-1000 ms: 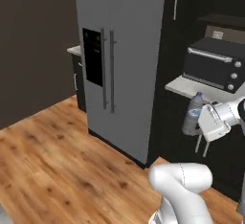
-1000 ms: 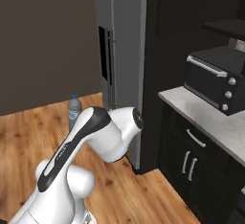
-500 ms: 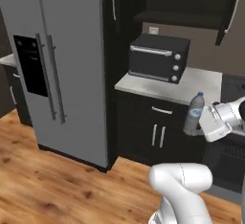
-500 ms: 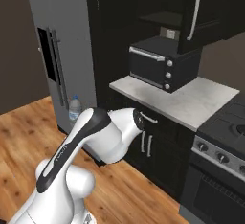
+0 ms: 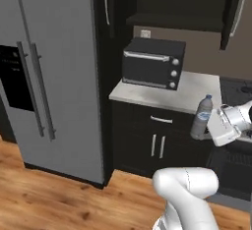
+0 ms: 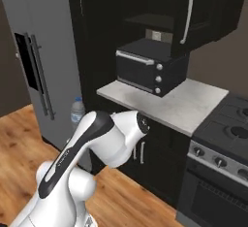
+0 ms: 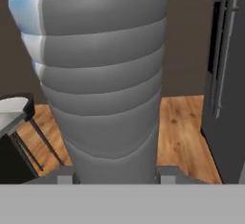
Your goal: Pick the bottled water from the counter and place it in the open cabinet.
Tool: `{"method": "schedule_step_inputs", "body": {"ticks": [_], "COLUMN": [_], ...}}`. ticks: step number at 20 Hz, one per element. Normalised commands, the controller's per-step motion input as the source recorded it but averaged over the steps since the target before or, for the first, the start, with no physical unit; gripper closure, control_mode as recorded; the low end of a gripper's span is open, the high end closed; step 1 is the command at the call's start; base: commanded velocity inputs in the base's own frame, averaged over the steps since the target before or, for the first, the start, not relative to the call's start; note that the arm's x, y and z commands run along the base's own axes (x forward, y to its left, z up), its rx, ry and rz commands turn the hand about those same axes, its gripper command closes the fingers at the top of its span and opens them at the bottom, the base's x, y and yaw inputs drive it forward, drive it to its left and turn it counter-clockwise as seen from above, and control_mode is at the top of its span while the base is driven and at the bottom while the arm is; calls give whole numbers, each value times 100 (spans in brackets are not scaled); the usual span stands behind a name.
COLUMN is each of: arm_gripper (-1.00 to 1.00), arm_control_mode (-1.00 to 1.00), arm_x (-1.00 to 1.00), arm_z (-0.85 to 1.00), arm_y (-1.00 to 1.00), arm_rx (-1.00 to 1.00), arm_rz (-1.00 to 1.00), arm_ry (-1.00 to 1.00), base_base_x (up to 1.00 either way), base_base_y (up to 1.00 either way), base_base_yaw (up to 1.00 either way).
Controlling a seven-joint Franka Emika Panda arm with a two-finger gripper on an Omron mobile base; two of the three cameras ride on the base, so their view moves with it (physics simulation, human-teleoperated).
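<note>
The bottled water stands upright in my gripper, which is shut on it at about the height of the marble ledge. In the right base view the bottled water peeks out to the left of my arm. Up close its ribbed clear body rises between my gripper's fingertips. The open cabinet is above the microwave, its door with the silver bar handle swung out to the right. From the right side the open cabinet sits up and right of the bottle. The counter is under the microwave.
A black microwave sits on a narrow marble ledge over dark lower cabinets. The grey refrigerator stands to the left. A stove adjoins the ledge on the right. Wood floor lies below.
The whole picture has shifted: the base has moved, so the refrigerator has slid left and the microwave and open cabinet now sit ahead. The bottle stays held.
</note>
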Motion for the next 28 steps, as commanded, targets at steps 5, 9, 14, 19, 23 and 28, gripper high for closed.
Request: {"method": "schedule_step_inputs", "body": {"ticks": [5, 9, 14, 19, 23, 28], "arm_gripper": [100, 100, 100, 100, 100, 100], "arm_control_mode": [100, 100, 100, 100, 100, 100], "arm_x": [0, 0, 0, 0, 0, 0], "arm_z": [0, 0, 0, 0, 0, 0], "arm_y": [0, 0, 0, 0, 0, 0], "arm_rx": [0, 0, 0, 0, 0, 0], "arm_rz": [0, 0, 0, 0, 0, 0], "arm_ry": [0, 0, 0, 0, 0, 0], "base_base_x": [79, 62, 28, 20, 33, 39], "base_base_y": [38, 38, 10, 23, 67, 70], "base_base_yaw": [-20, -15, -20, -38, -43, -28]}}
